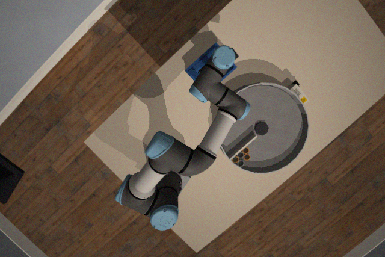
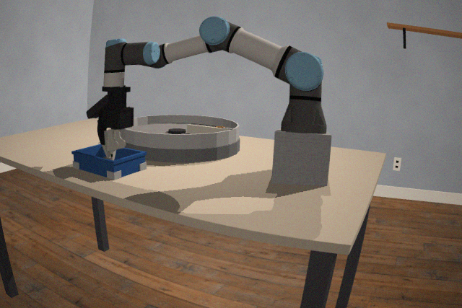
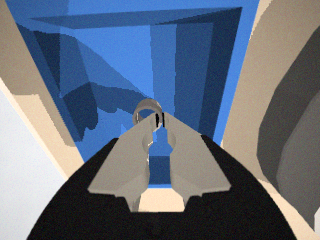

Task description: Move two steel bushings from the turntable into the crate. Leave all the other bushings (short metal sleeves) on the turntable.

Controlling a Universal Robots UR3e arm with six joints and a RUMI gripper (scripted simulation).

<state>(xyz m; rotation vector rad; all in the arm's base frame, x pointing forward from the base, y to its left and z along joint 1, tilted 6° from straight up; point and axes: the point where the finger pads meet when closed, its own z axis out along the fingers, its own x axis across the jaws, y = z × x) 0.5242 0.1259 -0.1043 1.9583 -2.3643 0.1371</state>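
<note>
My gripper (image 3: 160, 113) is shut on a grey steel bushing (image 3: 147, 111), held by its wall at the fingertips, inside the blue crate (image 3: 150, 75). In the side view the fingers (image 2: 110, 152) reach down into the crate (image 2: 108, 161), which stands on the table beside the turntable (image 2: 180, 136). From above, the wrist hides most of the crate (image 1: 198, 62). Several bushings (image 1: 242, 156), some dark steel and some orange-rimmed, lie clustered at the rim of the turntable (image 1: 267, 126) beside a divider bar.
The arm's base pedestal (image 2: 301, 157) stands on the table to the right of the turntable. A small box with a yellow label (image 1: 299, 94) sits at the turntable's far edge. The crate lies near the table's edge.
</note>
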